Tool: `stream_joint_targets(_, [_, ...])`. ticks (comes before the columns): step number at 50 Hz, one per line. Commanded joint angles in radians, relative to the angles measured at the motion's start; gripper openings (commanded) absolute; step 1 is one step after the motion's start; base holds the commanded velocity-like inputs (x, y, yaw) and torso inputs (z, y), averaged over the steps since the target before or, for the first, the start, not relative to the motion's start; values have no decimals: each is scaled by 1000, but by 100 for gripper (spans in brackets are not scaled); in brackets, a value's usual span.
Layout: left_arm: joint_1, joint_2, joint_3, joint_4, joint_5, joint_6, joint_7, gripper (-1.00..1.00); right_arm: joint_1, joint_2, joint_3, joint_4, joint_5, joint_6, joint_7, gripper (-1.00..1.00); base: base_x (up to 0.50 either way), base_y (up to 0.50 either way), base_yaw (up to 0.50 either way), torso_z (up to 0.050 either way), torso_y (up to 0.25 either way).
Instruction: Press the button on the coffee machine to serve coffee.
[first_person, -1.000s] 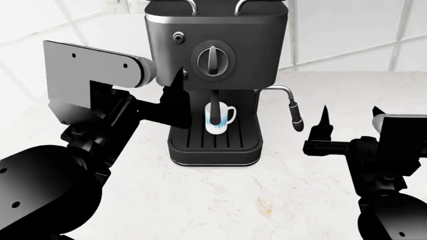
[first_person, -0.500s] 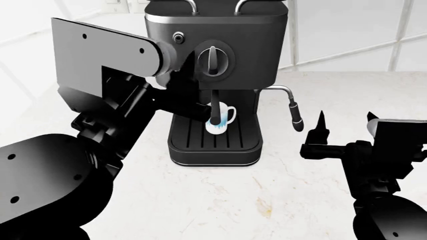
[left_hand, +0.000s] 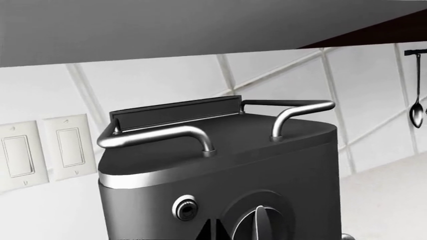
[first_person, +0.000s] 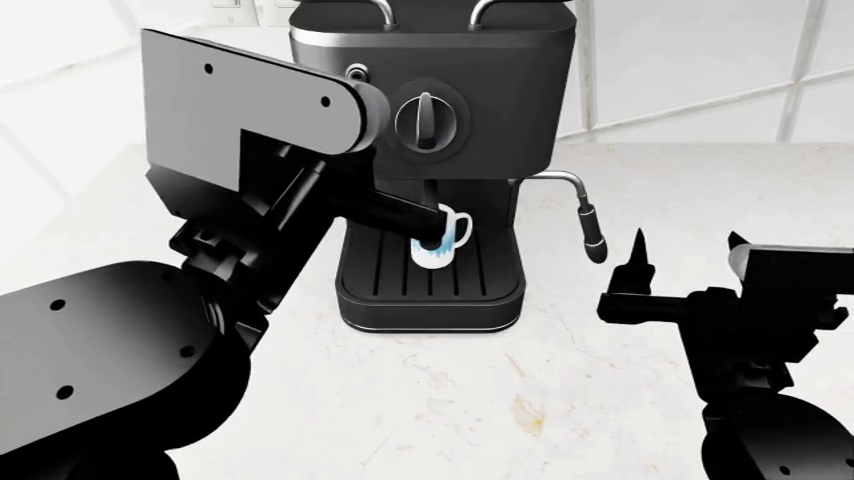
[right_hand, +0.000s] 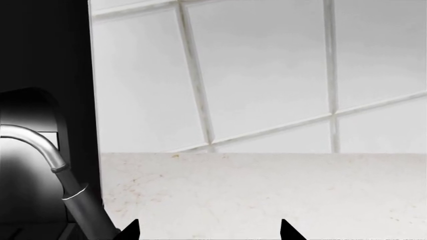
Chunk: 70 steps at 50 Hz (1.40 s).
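Directly ahead: the coffee machine (first_person: 430, 110) stands on my counter (first_person: 561, 380) against the tiled wall, a white mug (first_person: 438, 238) on its drip tray (first_person: 430, 285).
Left gripper (left_hand: 217, 231): raised before the machine's front, tips pressed together just beside the small round button (left_hand: 185, 208).
Right gripper (first_person: 686, 262): spread apart, near the steam wand (first_person: 587, 222).

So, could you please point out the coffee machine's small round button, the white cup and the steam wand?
small round button (first_person: 358, 74), head view, its centre on the coffee machine's front.
white cup (first_person: 454, 232), head view, its side wall.
steam wand (first_person: 589, 228), head view, its lower black tip.
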Motion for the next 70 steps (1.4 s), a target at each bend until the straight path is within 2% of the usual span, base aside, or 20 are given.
stream_joint_targets(1, [4, 0, 39, -24, 43, 36, -25, -100, -2, 1, -1, 10, 3, -7, 1, 100, 0, 0, 0, 0, 0])
stream_joint_targets(16, [16, -25, 77, -37, 97, 92, -17, -100, -5, 1, -8, 25, 2, -22, 3, 100, 0, 0, 0, 0, 0])
stream_joint_targets(24, [46, -58, 166, -94, 213, 195, 60, -100, -6, 3, -14, 33, 3, -24, 4, 100, 0, 0, 0, 0, 0])
stream_joint_targets(42, [4, -54, 178, -93, 202, 197, 49, -100, -9, 9, -26, 52, -2, -33, 8, 100, 0, 0, 0, 0, 0])
stream_joint_targets(55, [-10, -54, 134, -37, 105, 157, -6, -100, -5, 10, -27, 49, 1, -28, 16, 100, 0, 0, 0, 0, 0])
stream_joint_targets(65, [-62, -63, 22, 17, -107, 64, -136, -100, 0, 12, -29, 44, 7, -23, 19, 100, 0, 0, 0, 0, 0])
stream_joint_targets(70, [-46, -88, 14, 11, -61, 91, -134, -100, 1, 11, -28, 42, 8, -25, 21, 100, 0, 0, 0, 0, 0])
